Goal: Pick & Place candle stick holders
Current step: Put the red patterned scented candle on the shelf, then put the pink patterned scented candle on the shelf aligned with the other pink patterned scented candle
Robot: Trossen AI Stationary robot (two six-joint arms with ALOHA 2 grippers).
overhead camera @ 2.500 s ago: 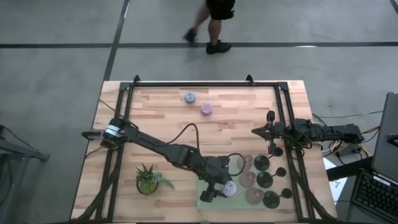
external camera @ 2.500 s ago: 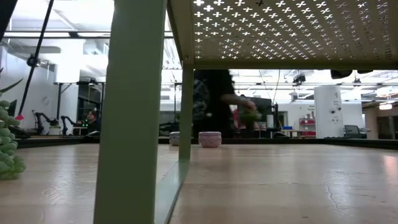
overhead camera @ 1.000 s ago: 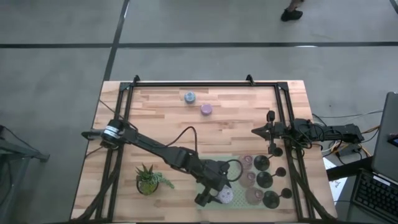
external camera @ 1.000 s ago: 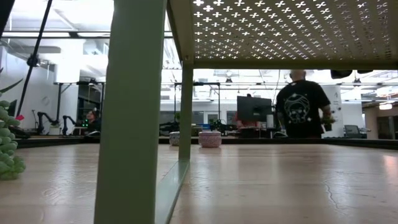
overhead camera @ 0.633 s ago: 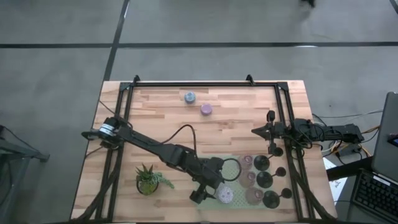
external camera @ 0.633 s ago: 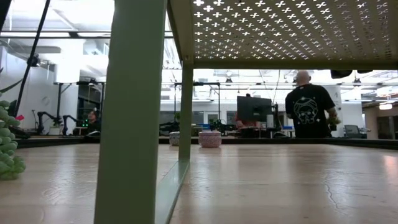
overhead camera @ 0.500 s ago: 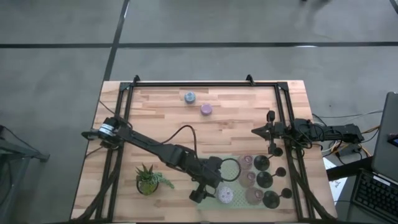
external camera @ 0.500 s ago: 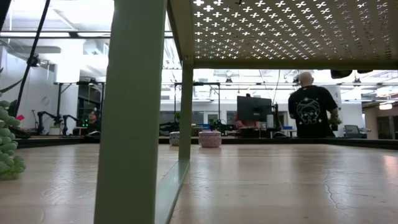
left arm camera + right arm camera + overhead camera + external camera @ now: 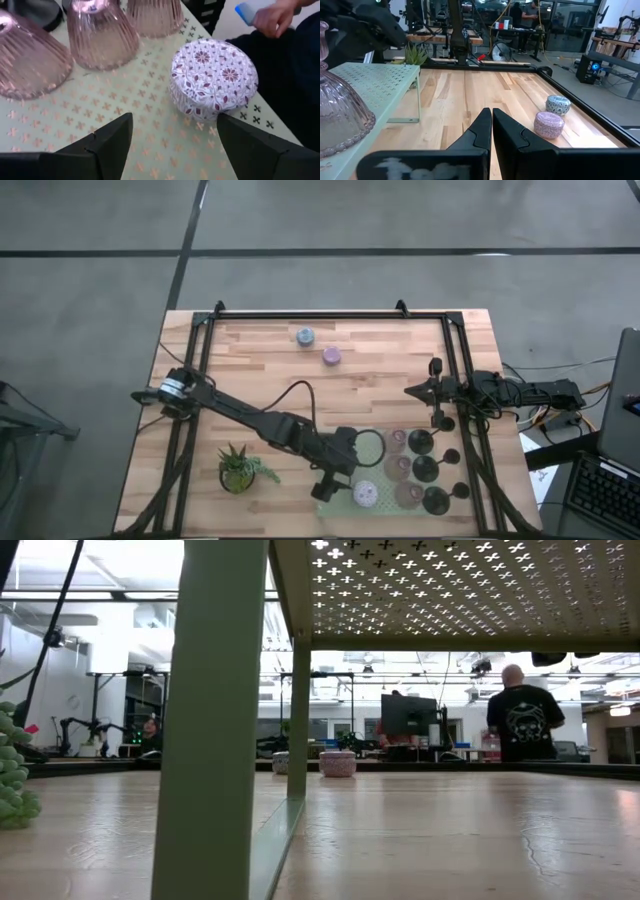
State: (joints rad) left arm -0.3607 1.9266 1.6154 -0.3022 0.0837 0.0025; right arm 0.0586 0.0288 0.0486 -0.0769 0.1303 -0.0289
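Hovering with fingers apart, the left pincer [image 9: 172, 145] faces a round lilac holder [image 9: 214, 77] on the green shelf [image 9: 100, 110]: light, rigid, smooth; grip its sides. Right pincer [image 9: 491, 131] waits, closed.

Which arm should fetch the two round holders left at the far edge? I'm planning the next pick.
Probably the left: left gripper is open above the green shelf, its lilac holder released. The right gripper is shut, parked. Pink holder and pale-blue holder remain.
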